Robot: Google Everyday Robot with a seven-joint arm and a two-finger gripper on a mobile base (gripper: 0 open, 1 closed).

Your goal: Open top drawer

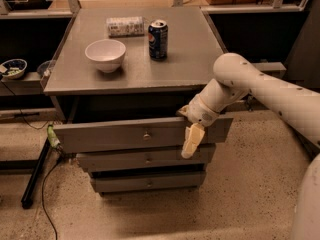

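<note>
Top drawer sits right under the tabletop, pulled partway out toward the near side. Its long axis runs left to right, and the knob face points near. The arm comes in from the right, bends, then drops down-left. The gripper hangs over the panel's upper edge, right of the knob. It's open, not clamped.

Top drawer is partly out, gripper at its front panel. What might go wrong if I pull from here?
1. The gripper sits at the top drawer's upper edge, right of the knob; an off-centre pull may skew the drawer, or the hold may slip off.
2. A jerk could shake the cabinet and topple the upright soda can beside the bowl.
</note>
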